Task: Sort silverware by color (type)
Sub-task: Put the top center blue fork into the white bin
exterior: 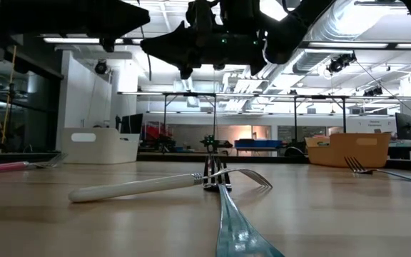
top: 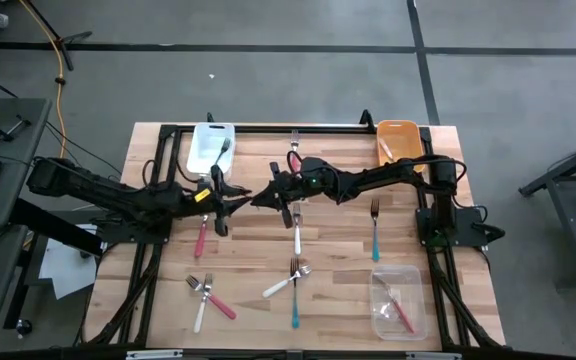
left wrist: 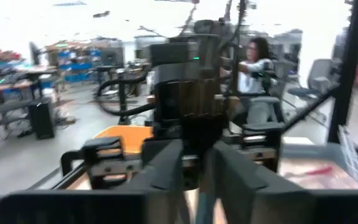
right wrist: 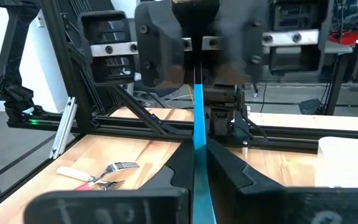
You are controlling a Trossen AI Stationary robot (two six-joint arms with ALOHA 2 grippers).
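Fork and bin count on the desk. We count four red-pink forks, one of them inside the clear bin. We count four white forks. We count three teal-blue forks: two lying flat and one teal-blue fork clamped in the right tool. One further fork, colour unclear, lies in the white bin. We count three bins: white, orange and clear. There are two tools, the second being the left tool.

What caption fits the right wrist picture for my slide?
Right gripper holds a teal fork up to the left gripper.
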